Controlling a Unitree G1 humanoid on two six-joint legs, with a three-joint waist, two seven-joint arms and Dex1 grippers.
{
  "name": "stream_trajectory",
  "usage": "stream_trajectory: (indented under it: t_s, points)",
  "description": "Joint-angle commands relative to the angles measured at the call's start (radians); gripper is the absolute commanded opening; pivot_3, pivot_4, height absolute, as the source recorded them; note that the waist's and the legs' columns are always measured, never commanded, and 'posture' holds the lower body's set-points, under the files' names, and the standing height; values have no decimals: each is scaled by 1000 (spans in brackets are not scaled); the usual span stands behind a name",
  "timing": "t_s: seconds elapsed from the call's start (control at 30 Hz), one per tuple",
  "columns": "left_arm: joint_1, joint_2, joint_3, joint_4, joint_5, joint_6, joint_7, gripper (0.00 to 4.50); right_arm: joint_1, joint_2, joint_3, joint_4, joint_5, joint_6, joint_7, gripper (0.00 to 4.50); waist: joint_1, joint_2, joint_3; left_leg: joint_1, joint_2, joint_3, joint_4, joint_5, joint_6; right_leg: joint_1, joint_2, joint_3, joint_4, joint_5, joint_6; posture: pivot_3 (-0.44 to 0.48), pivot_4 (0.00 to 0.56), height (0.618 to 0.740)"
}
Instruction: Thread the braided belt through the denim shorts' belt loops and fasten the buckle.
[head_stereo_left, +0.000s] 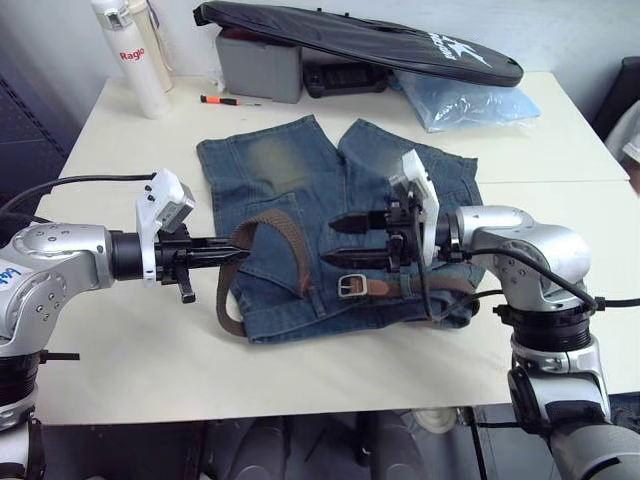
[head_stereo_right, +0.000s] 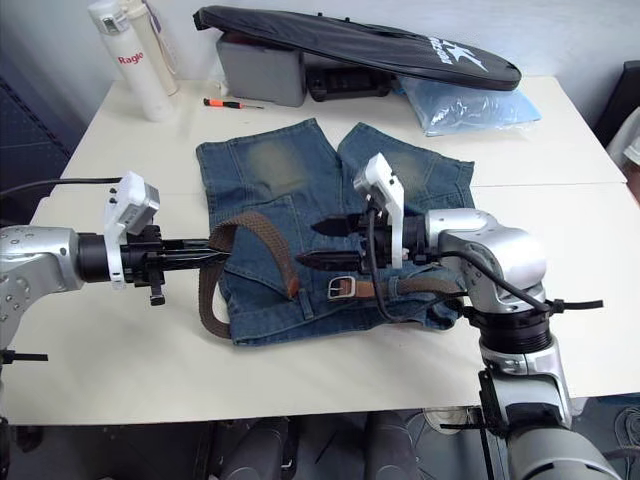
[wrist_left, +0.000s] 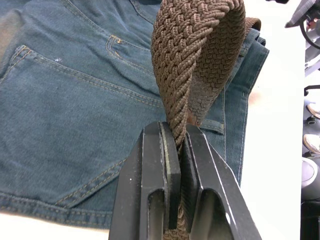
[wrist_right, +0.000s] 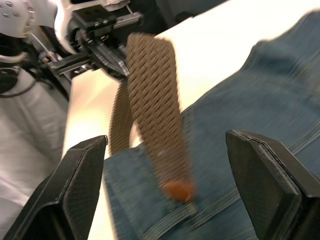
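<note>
Left wrist view: left gripper (wrist_left: 180, 145) level, jaws pinching braided belt (wrist_left: 192, 55).

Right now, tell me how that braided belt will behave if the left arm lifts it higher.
Probably floppy: the braided belt already arches and droops from the left gripper. Its woven surface likely resists slipping. The buckle end would probably drag across the denim shorts.

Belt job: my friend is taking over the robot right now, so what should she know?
Left gripper: shut on the braided belt, holding a loop of it raised over the denim shorts.
Right gripper: open, above the shorts' middle, holding nothing.
The buckle lies on the waistband, unfastened; the belt end beside it runs under the right arm.
Done: belt grasped. Whether any belt loops are threaded can't be told.
Left: threading, then fastening.
</note>
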Motion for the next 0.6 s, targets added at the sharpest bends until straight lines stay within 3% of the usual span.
stream_trajectory:
  t_s: [0.03,0.27,0.47,0.6]
  points:
    - [-28,-22,-1,0,6,-24,-13,0,50,67,20,19,43,-1,-48,4056,-2,0,0,0,0,0,0,0,0,0,0,1,0,0,0,0,150,740]
    - [-32,-30,-7,4,14,-29,-16,0,67,120,85,148,-20,-83,-77,4056,-3,0,0,0,0,2,0,0,0,-1,1,2,1,0,0,0,150,740]
    - [-39,-54,-30,5,24,-31,1,0,108,126,63,20,-1,57,-219,4056,-1,0,0,0,0,2,0,0,0,-1,1,3,1,0,0,0,150,740]
    - [-50,-73,-61,21,40,-39,0,0,140,166,5,-61,-29,197,-392,4056,1,0,0,0,0,2,0,0,0,-2,1,3,1,0,0,0,150,740]
